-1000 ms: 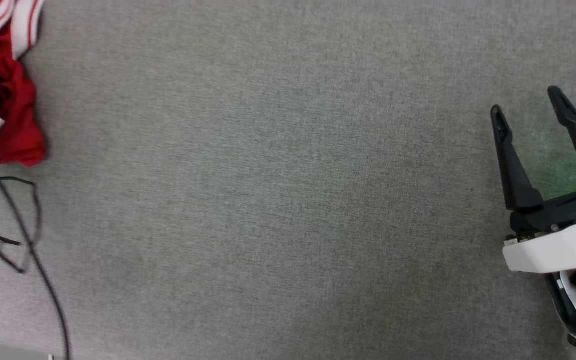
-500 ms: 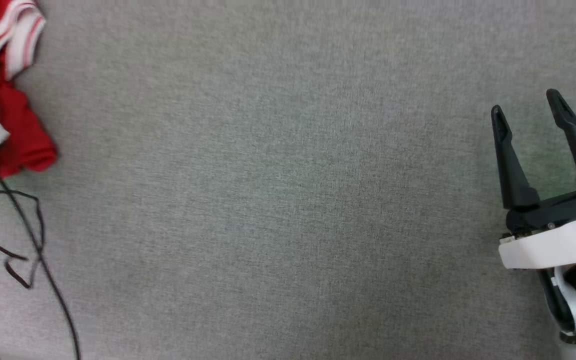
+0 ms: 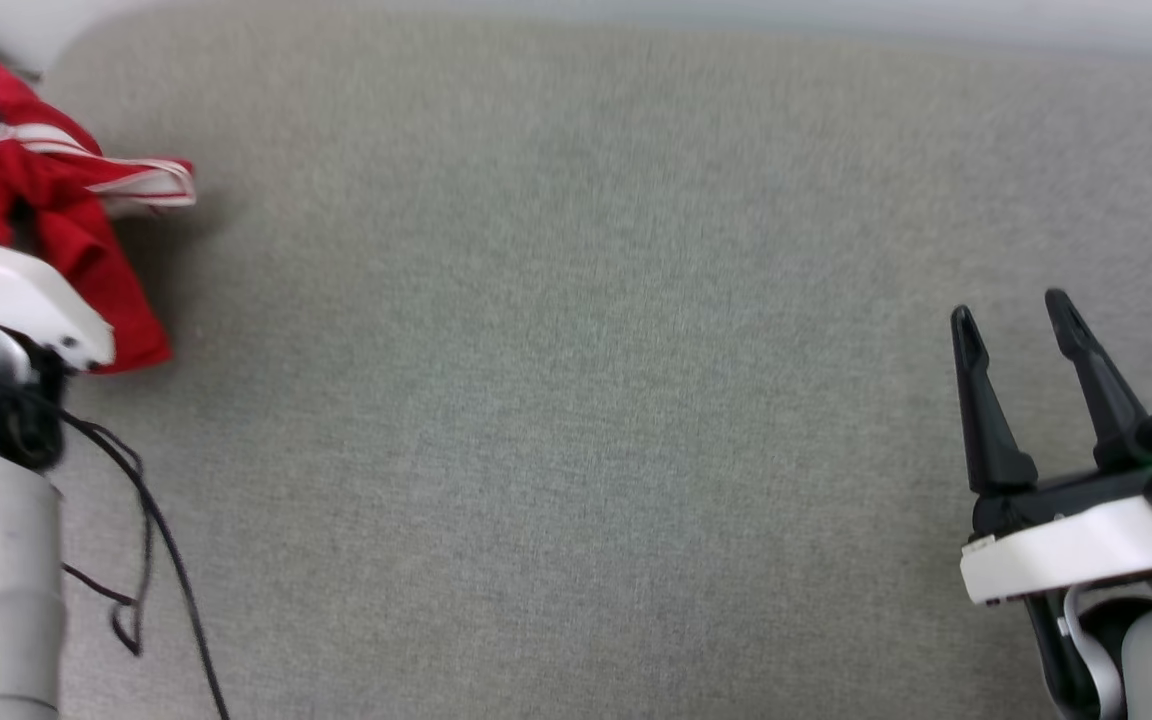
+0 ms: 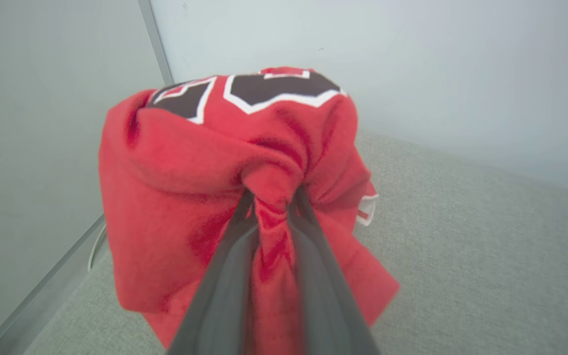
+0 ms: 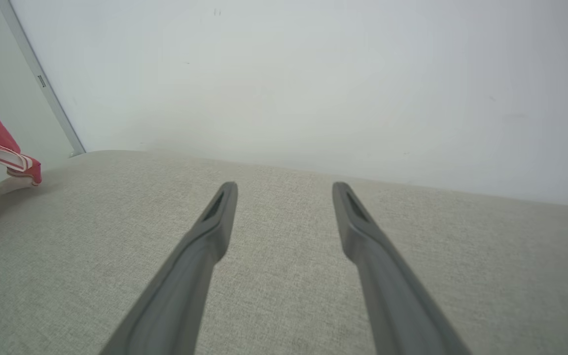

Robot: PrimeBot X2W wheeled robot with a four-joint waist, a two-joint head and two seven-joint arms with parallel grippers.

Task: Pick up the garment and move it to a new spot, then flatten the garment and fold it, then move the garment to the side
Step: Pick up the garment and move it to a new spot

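Grey fabric surface (image 3: 576,420) is seen nearest. At near R, the right gripper (image 3: 1008,306) is held w/ fingers spread, nothing between them. At L, the left gripper (image 4: 270,195) is pinched on a bunched fold of the garment (image 4: 175,197), which is crumpled at the far-L corner, by the pale wall (image 5: 313,74).

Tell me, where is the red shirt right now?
The red shirt is bunched at the head view's far upper left, pinched in the left pincer near the grey surface's corner, far from the open right pincer.
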